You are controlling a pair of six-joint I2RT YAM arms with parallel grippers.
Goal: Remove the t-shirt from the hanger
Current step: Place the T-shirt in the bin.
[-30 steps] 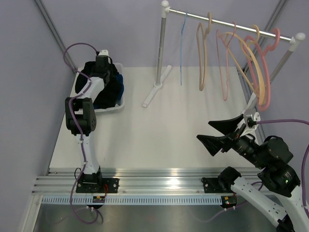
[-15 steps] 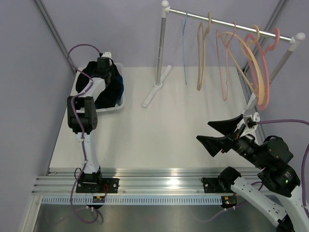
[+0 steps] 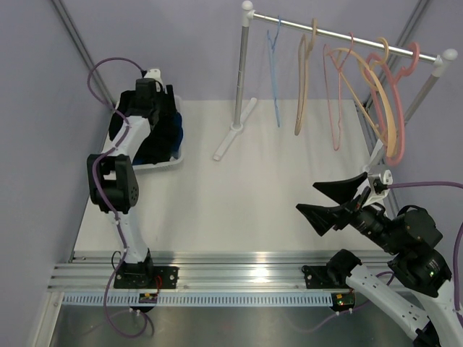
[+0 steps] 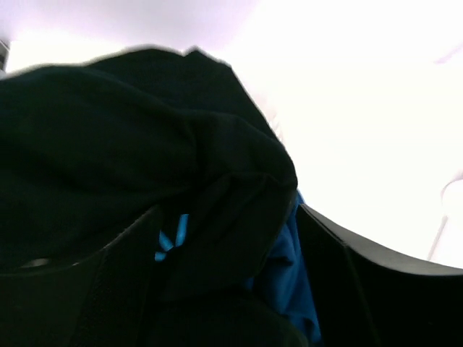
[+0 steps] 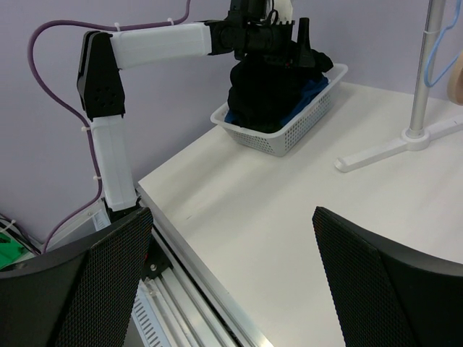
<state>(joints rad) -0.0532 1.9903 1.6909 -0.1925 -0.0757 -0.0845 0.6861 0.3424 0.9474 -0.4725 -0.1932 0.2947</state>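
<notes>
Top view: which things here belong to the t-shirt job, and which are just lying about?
Job:
- black t-shirt
- white basket holding it
- empty hangers
- rack

Lying about:
- blue cloth beside the t-shirt in the basket

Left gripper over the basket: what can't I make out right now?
- Top external: left gripper fingertips, hidden by its own wrist against the black t-shirt.
- Left wrist: what lies under the t-shirt in the basket, covered by it; background washed out.
- Right wrist: most of the rack, cut off at the top and right edges.
</notes>
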